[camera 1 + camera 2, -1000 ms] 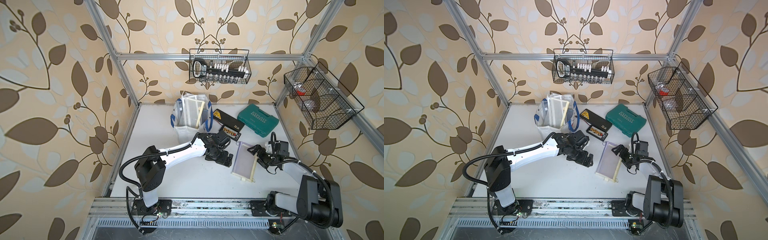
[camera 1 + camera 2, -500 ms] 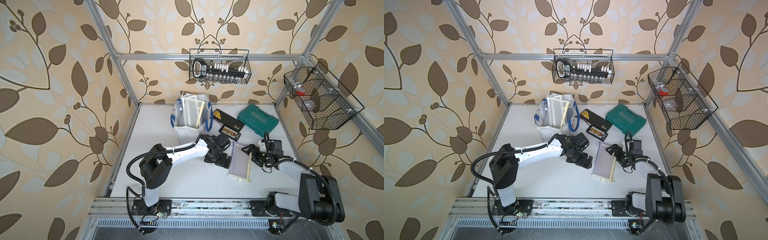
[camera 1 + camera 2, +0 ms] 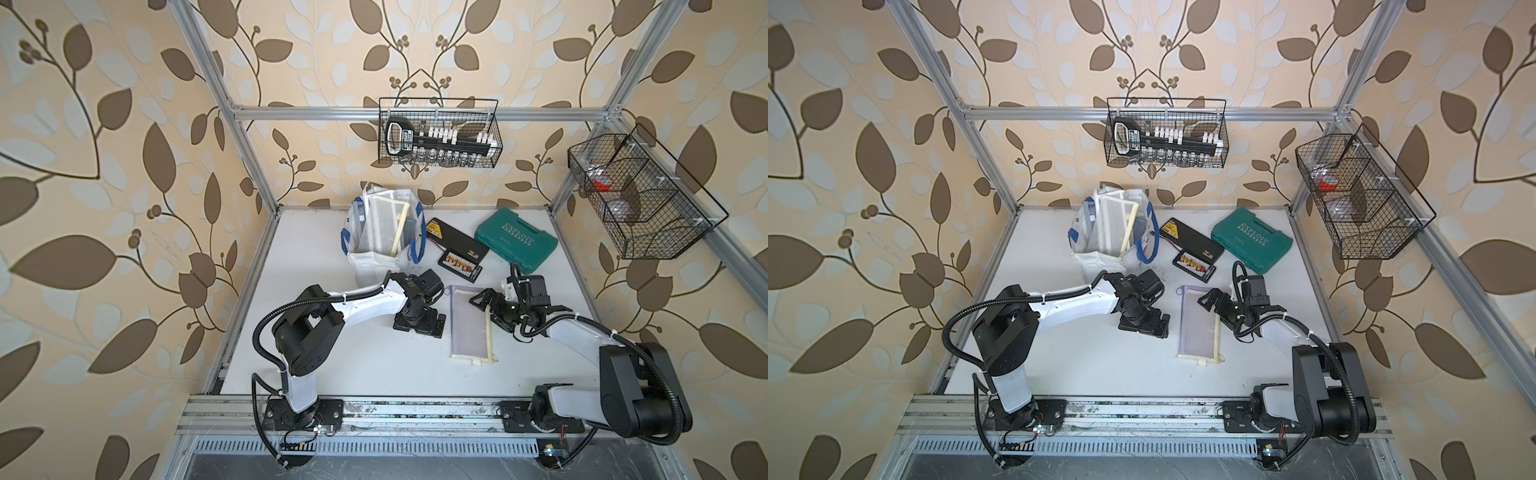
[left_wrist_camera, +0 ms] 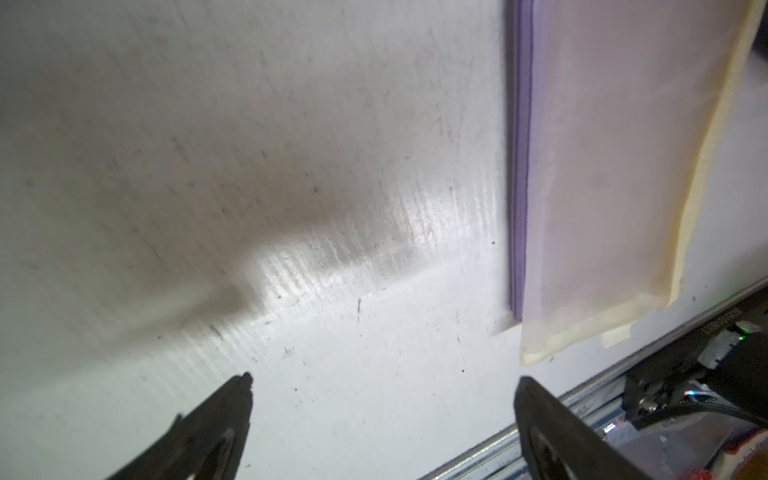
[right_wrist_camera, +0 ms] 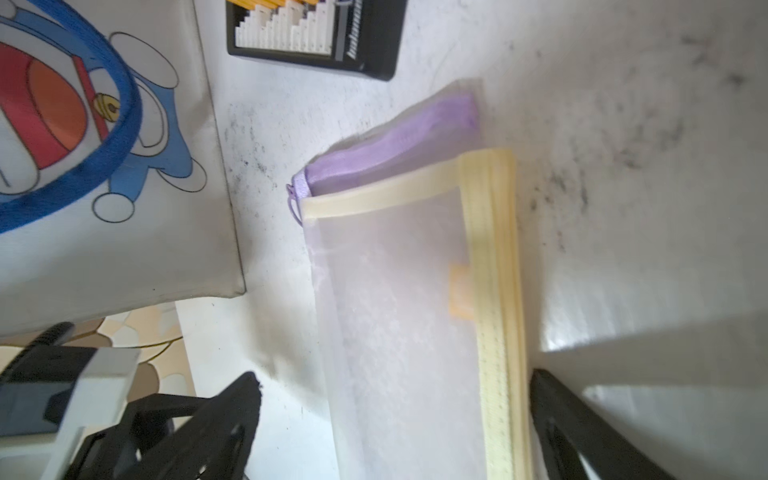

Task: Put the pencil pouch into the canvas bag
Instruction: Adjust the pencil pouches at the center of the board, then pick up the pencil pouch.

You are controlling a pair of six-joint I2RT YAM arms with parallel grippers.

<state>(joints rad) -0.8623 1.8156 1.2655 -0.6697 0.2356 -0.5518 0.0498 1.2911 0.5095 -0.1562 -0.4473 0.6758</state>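
Standing here, I see the pencil pouch, a see-through mesh sleeve with pale yellow trim. It lies flat on the white counter just right of centre in both top views, out in the open and not in the bag. It rests on top of a purple-edged pouch whose border peeks out along one side. The canvas bag stands upright above and left of the pouches, against the back of the counter. Its blue handles droop over the sides, and another yellow-trimmed mesh pouch is poking out of its mouth. The left end effector points down at bare counter just left of the pouches, fingers spread wide with nothing between them. The right end effector sits at the yellow zip edge, also spread wide. The wrist view shows the pencil pouch lying between its two fingers, though I cannot tell whether they touch it, and nothing is gripped. Up and to the right of the pouches lie a black bit case and a green tool case. Two wire baskets hang on the walls, one at upper centre and one at upper right.
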